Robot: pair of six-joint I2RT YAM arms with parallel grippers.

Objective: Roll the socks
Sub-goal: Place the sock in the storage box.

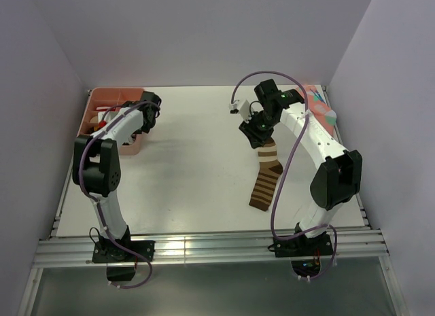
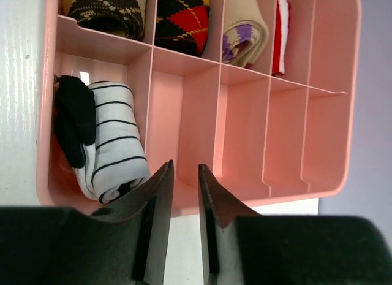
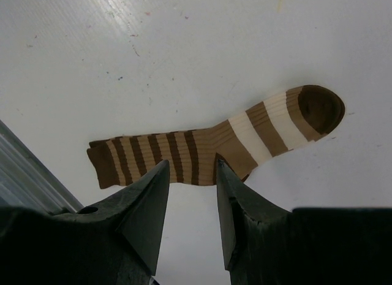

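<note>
The small white sock with thin black stripes (image 2: 113, 138) lies rolled up in the near-right compartment of a pink organizer tray (image 2: 288, 144). My left gripper (image 2: 185, 165) hovers at the tray's right side. Its jaws are narrowly apart, with nothing between them. The long brown-and-tan striped sock (image 1: 267, 177) lies flat and unrolled on the white table. My right gripper (image 3: 193, 163) is open well above the table, by the far end of the brown-and-tan sock (image 3: 202, 150) and holds nothing. In the top view it hangs at that sock's far end (image 1: 257, 129).
The tray's left compartments hold other rolled socks: a dark patterned one (image 2: 107, 12), a red-and-black argyle one (image 2: 180, 18) and a beige-and-purple one (image 2: 245, 34). A pink patterned cloth (image 1: 319, 109) lies at the far right edge. Walls enclose the table on three sides.
</note>
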